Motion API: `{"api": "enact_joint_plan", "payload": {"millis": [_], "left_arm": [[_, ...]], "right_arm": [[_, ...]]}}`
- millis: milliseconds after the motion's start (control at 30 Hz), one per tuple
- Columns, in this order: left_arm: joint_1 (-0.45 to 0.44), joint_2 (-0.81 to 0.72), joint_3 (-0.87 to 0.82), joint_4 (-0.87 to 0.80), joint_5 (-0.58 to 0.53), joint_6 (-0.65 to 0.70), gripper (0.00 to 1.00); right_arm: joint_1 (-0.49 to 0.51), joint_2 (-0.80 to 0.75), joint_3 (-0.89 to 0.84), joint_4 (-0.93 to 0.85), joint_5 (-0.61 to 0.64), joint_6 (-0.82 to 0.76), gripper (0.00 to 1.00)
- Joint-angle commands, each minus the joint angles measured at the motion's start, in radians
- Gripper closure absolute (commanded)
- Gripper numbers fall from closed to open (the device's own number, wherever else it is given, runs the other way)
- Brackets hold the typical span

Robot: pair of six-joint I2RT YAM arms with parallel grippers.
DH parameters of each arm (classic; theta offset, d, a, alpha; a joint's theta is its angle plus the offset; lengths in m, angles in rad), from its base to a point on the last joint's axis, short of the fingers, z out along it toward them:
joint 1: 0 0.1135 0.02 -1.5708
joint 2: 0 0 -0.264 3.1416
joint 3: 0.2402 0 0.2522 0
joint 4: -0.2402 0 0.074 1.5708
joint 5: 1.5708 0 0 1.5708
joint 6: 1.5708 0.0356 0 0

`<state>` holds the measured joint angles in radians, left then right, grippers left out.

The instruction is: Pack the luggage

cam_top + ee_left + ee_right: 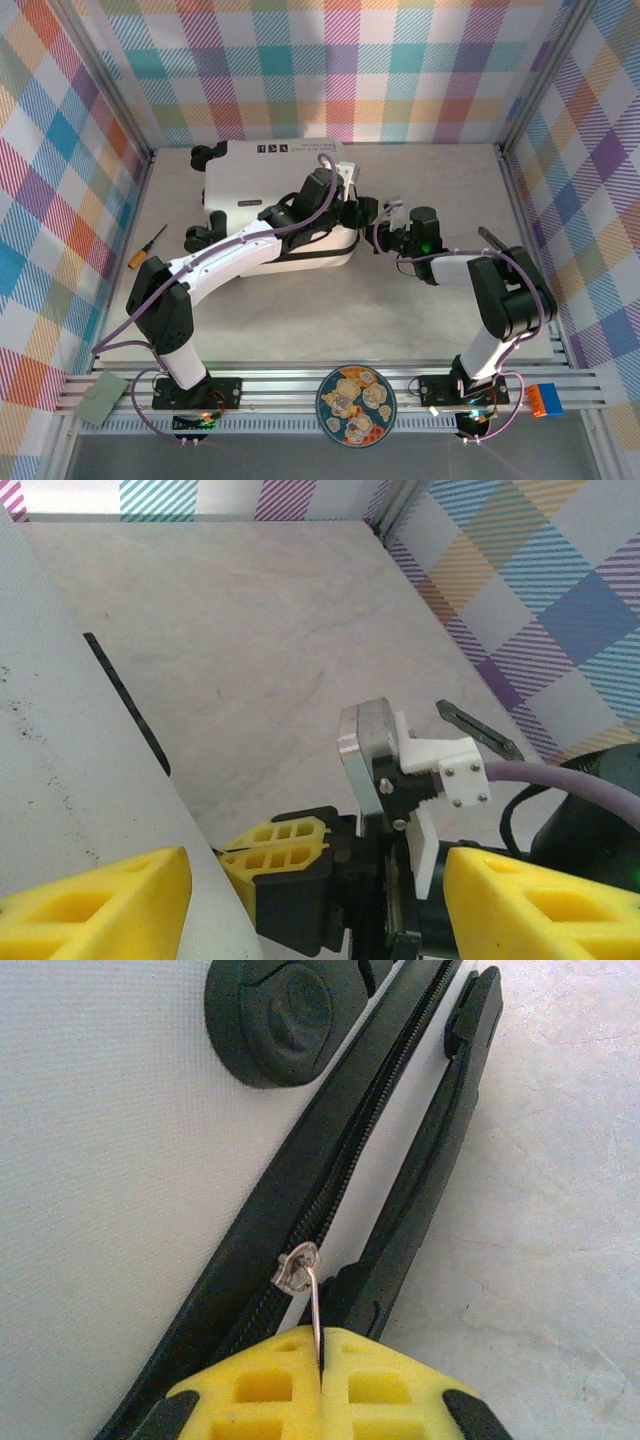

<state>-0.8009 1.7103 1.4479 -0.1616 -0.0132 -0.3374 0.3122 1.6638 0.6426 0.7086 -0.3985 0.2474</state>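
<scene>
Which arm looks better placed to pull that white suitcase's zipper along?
Likely the right arm: the right gripper is shut on the zipper pull at the edge of the luggage. The left gripper stands open beside it, gripping nothing.

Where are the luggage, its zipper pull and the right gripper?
luggage [252, 185], top external view, white shell.
zipper pull [298, 1269], right wrist view, silver slider end.
right gripper [321, 1360], right wrist view, seam between shut fingertips.

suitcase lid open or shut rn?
Shut: the suitcase lies flat, white shell up, no lining showing. The right gripper pinches the zipper pull. How far it's zipped: cannot tell.
</scene>
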Motion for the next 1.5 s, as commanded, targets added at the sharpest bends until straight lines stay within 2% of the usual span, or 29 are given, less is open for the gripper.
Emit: {"api": "enact_joint_plan", "payload": {"millis": [0,233,900,1133,1333,1467], "left_arm": [[-0.004,0.04,-0.075,-0.299,0.001,-0.058,0.33],[-0.013,0.023,-0.105,-0.305,0.011,-0.066,0.34],[-0.029,-0.024,-0.157,-0.322,-0.009,-0.074,0.36],[-0.027,-0.038,-0.157,-0.343,-0.049,-0.056,0.36],[-0.027,-0.068,-0.122,-0.361,-0.077,-0.02,0.36],[-0.027,-0.085,-0.065,-0.366,-0.066,0.019,0.36]], "right_arm": [[-0.033,-0.083,-0.063,0.1,0.089,0.009,1.0],[-0.049,-0.075,-0.005,0.023,0.156,-0.01,1.0],[-0.229,0.293,0.475,-0.056,0.09,0.148,1.0],[-0.261,0.202,0.349,-0.023,0.075,0.156,1.0],[-0.227,0.034,0.107,0.063,0.084,0.151,1.0],[-0.167,-0.09,-0.036,0.076,0.108,0.14,1.0]]}}
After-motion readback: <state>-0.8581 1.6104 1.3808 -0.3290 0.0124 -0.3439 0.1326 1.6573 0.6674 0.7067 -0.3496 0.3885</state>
